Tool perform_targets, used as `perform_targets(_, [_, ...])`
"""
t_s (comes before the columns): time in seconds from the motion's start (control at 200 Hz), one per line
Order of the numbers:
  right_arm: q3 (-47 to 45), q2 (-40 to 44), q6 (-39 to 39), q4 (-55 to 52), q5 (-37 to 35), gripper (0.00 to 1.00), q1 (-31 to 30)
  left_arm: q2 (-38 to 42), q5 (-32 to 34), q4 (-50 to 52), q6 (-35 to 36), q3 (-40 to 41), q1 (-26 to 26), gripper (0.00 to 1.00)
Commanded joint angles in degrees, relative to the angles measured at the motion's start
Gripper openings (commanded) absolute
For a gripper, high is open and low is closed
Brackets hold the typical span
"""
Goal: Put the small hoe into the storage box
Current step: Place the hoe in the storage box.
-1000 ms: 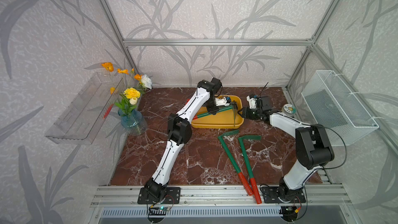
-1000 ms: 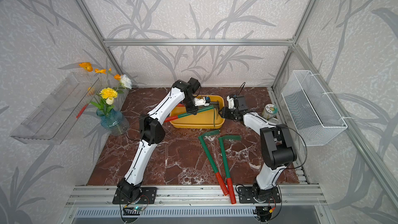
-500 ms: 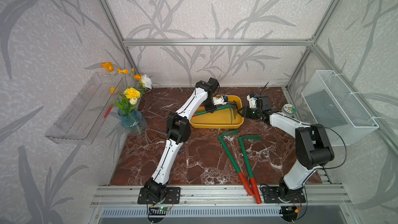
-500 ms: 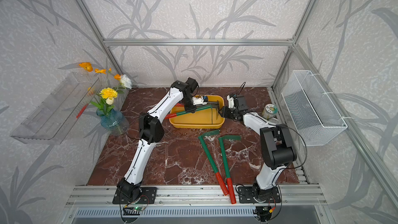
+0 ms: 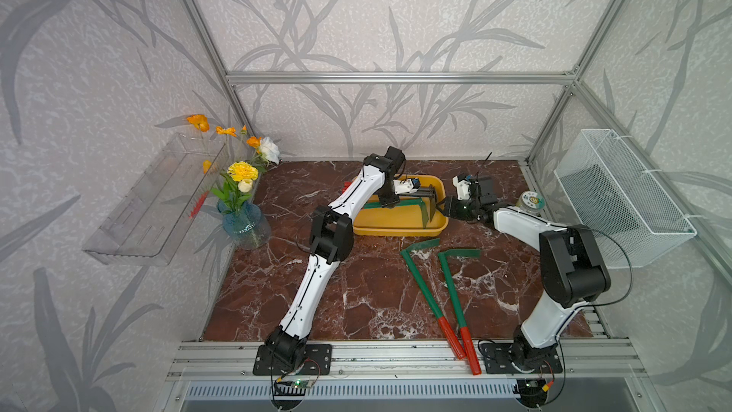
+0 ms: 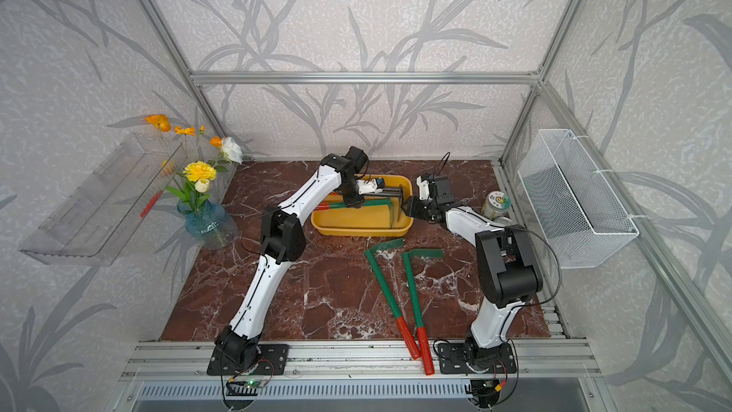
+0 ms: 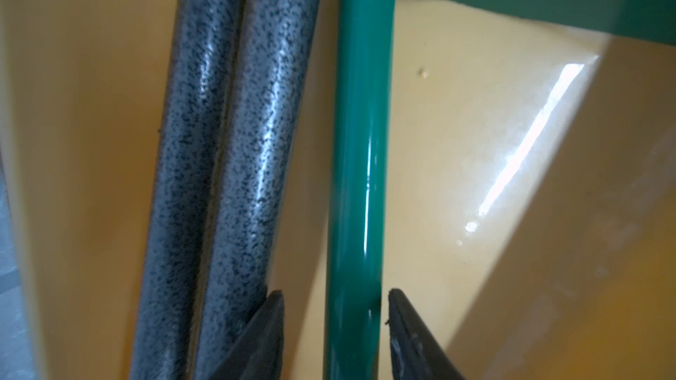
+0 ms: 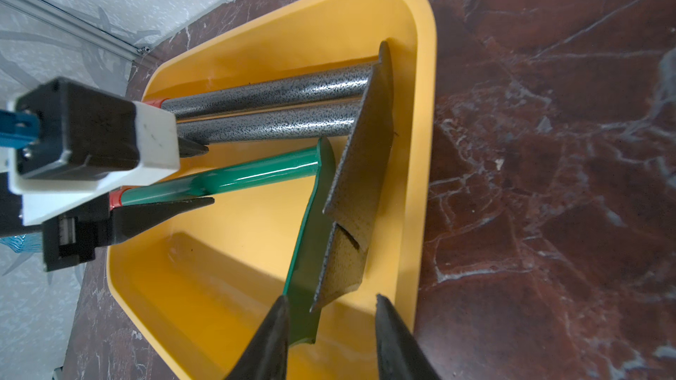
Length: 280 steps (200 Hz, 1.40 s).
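Red-brown marbled stone covers the desk inside a frame of leaf-patterned walls. Seen from the left wrist, the left fingers stand spread on either side of a glossy tube. A sliver of yellow shows between one finger and the tube, so they straddle it without pinching. That tube is the handle of the small hoe, green-painted metal with a flat green blade. It lies inside the storage box, a shallow yellow plastic tray with rounded corners. Its long axis runs along the box's length, blade toward the right arm and red grip back behind the left fingers. Just beside it lie two grey speckled metal hoes. The right fingers are also apart, at the box's end, with the tip of the green blade below them in the box; they clamp nothing. Only the left arm is at the hoe, on its handle. The coming move is probably a closing of the left fingers on the handle, across its axis. Farther out on the desk lie two more green hoes with red grips.
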State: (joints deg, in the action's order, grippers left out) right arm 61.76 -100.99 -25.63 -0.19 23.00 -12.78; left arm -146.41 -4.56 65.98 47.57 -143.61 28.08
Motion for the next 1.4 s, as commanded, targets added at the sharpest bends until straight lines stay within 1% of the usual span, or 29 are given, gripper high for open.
perform_targets(0.0, [0.1,-0.4,-0.4,1.3,0.1,0.40,-0.4,0.8,0.7,-1.8,-0.5,-0.5,0.5,0.47])
perform_targets(0.285, [-0.3,0.3,-0.5,1.4,-0.1,0.40,-0.4,0.7,0.6,-3.4,-2.1,-0.5,1.7,0.47])
perform_targets(0.42, [-0.3,0.7,-0.4,1.2,0.0,0.40,-0.4,1.8,1.5,-3.3,-3.9,-3.4,1.8,0.48])
perform_targets(0.54, [-0.2,1.2,-0.3,1.1,0.0,0.40,-0.4,6.1,5.7,-3.6,-5.6,-4.1,1.8,0.51])
perform_targets(0.62, [-0.5,1.5,-0.4,1.2,0.0,0.40,-0.4,9.8,10.3,-3.0,-7.0,-3.3,1.7,0.53])
perform_targets(0.65, [-0.6,1.7,-0.5,1.2,0.0,0.40,-0.4,11.4,13.2,-3.5,-8.5,-2.4,1.6,0.53])
perform_targets(0.705, [-0.9,2.1,-0.5,1.3,0.0,0.40,-0.5,14.5,17.0,-4.6,-12.2,-0.1,1.0,0.53])
perform_targets(0.785, [-1.2,2.6,-0.3,1.1,0.2,0.40,-0.5,19.7,22.4,-6.5,-19.5,5.5,-0.2,0.53])
perform_targets(0.82, [-1.3,2.9,-0.1,0.8,0.2,0.40,-0.5,22.3,23.6,-6.7,-23.2,8.8,-0.9,0.53])
perform_targets(0.875, [-1.6,2.9,0.1,0.7,0.0,0.40,-0.4,27.0,27.2,-9.0,-30.3,15.6,-2.5,0.53])
perform_targets(0.92, [-1.7,3.7,0.4,0.4,0.0,0.40,-0.5,31.2,27.6,-9.9,-36.1,21.2,-4.2,0.52])
perform_targets(1.0, [-2.0,5.1,1.0,-0.1,0.2,0.40,-0.5,38.3,26.6,-11.2,-47.4,31.6,-7.2,0.49])
perform_targets(1.055, [-2.2,5.2,1.0,0.0,0.3,0.40,-0.5,42.8,24.0,-11.4,-55.5,38.3,-9.1,0.47])
perform_targets(1.105, [-2.2,5.2,1.0,-0.2,0.6,0.39,-0.5,46.3,22.4,-12.2,-62.6,44.2,-10.7,0.42])
perform_targets(1.14, [-2.2,5.1,1.0,-0.1,0.8,0.39,-0.6,48.3,21.0,-12.7,-65.8,48.0,-11.0,0.42])
perform_targets(1.18, [-2.2,5.2,0.8,0.1,0.8,0.39,-0.7,49.7,22.4,-11.0,-70.6,50.4,-11.0,0.43])
perform_targets(1.2, [-2.2,5.1,0.8,0.1,0.9,0.39,-0.8,50.1,22.0,-10.3,-72.4,51.3,-11.0,0.43])
perform_targets(1.265, [-2.2,5.0,0.7,0.3,0.6,0.39,-1.3,51.0,16.7,-9.6,-76.4,54.2,-11.0,0.43])
perform_targets(1.324, [-2.2,4.8,0.5,0.5,0.6,0.39,-1.8,51.6,12.0,-11.0,-80.7,57.3,-10.8,0.43])
perform_targets(1.394, [-2.4,5.0,0.5,0.4,0.3,0.40,-2.2,52.4,10.2,-14.2,-84.2,60.7,-10.6,0.43])
